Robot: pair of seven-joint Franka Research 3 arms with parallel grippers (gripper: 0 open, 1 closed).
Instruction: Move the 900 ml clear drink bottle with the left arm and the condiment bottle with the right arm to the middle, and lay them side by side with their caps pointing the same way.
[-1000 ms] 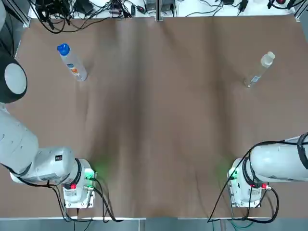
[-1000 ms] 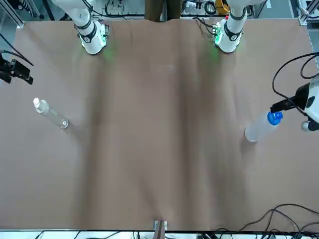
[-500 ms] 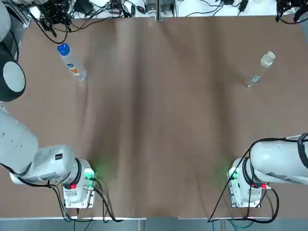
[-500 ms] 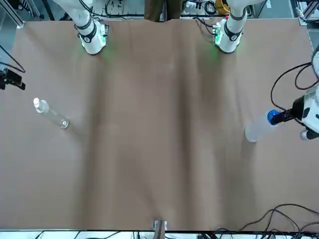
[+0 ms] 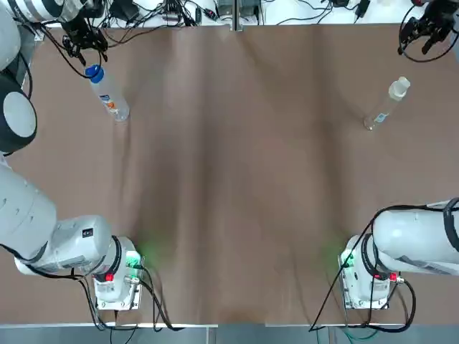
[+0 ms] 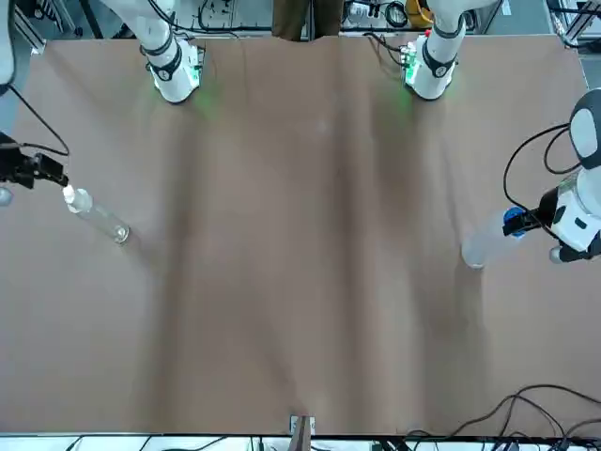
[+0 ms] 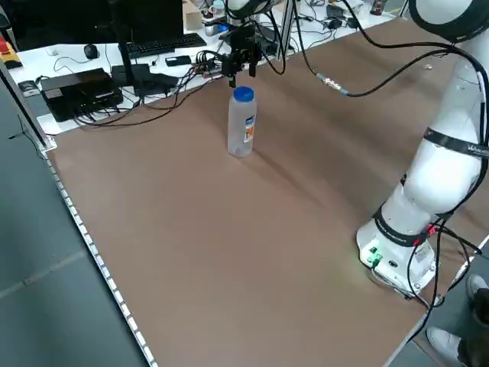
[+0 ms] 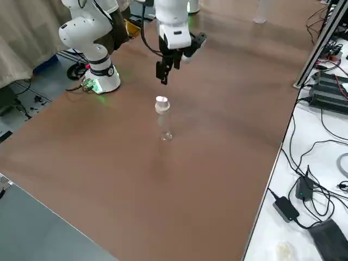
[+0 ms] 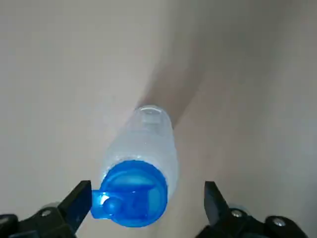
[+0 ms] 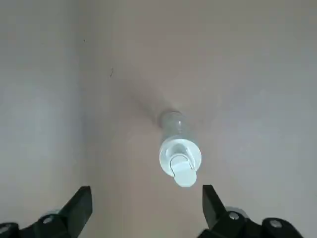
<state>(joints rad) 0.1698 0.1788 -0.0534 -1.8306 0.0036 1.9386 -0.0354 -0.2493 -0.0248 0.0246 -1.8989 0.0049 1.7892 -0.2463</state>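
Currently one drink bottle [image 5: 109, 97] beneath spread left claw [image 7: 241, 70], one condiment bottle [image 5: 384, 107] near spread right claw [image 8: 163, 75].

No word, number or brand can be read anywhere. The clear drink bottle [image 5: 107, 94] carries a small label [image 7: 248, 130] with orange and blue print on white, too small for any letter to be made out. A small dark plate [image 5: 87, 233] on the left arm [image 5: 64, 247], near its base, bears pale marks that are likewise illegible.
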